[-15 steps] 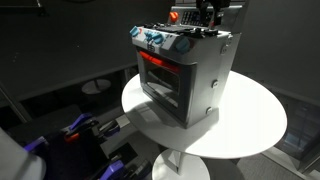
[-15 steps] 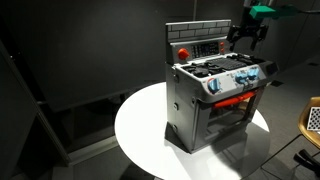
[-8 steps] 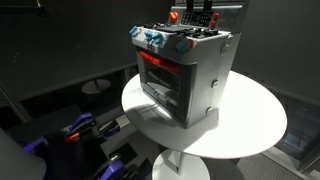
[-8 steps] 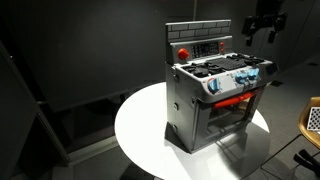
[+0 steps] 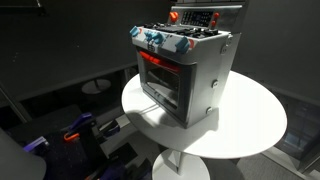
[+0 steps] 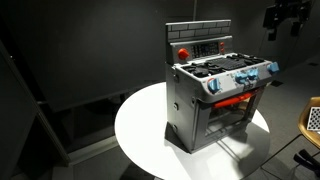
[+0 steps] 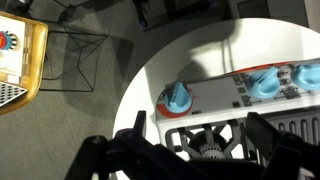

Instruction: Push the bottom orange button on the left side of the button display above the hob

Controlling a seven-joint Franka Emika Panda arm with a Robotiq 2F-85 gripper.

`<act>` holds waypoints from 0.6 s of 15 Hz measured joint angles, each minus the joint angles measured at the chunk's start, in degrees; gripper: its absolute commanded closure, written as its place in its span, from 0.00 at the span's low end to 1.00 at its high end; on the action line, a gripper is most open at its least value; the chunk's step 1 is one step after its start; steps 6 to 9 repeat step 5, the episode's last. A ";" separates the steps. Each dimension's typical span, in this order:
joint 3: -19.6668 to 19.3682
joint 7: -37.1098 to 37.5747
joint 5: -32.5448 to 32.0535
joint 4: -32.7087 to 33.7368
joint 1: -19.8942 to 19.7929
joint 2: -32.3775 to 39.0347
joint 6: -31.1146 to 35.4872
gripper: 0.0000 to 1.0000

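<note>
The grey toy cooker stands on a round white table (image 6: 140, 120) and shows in both exterior views. Its dark hob (image 6: 225, 68) has black burners. The grey button display (image 6: 205, 47) rises behind the hob and also shows in an exterior view (image 5: 197, 16). A larger red button (image 6: 183, 52) sits at its left. The tiny orange buttons are too small to tell apart. My gripper (image 6: 283, 15) hangs high, right of the cooker and apart from it. In the wrist view my gripper (image 7: 195, 122) is open and empty above a burner (image 7: 205, 147).
Blue knobs (image 7: 177, 98) line the cooker's front strip. The oven handle is red. A wooden-framed object (image 7: 15, 60) stands on a wire frame beside the table. Blue and black equipment (image 5: 75, 135) lies low next to the table.
My gripper has lifted away from the button display, moving up and to the right in one exterior view and out of the top of the other.
</note>
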 measured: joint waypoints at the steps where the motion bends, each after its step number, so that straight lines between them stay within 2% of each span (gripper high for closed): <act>1: 0.02 -0.07 -0.01 -0.41 0.00 -0.57 -0.76 0.00; 9: 0.10 -0.07 -0.04 -1.99 0.00 -1.54 -1.61 0.00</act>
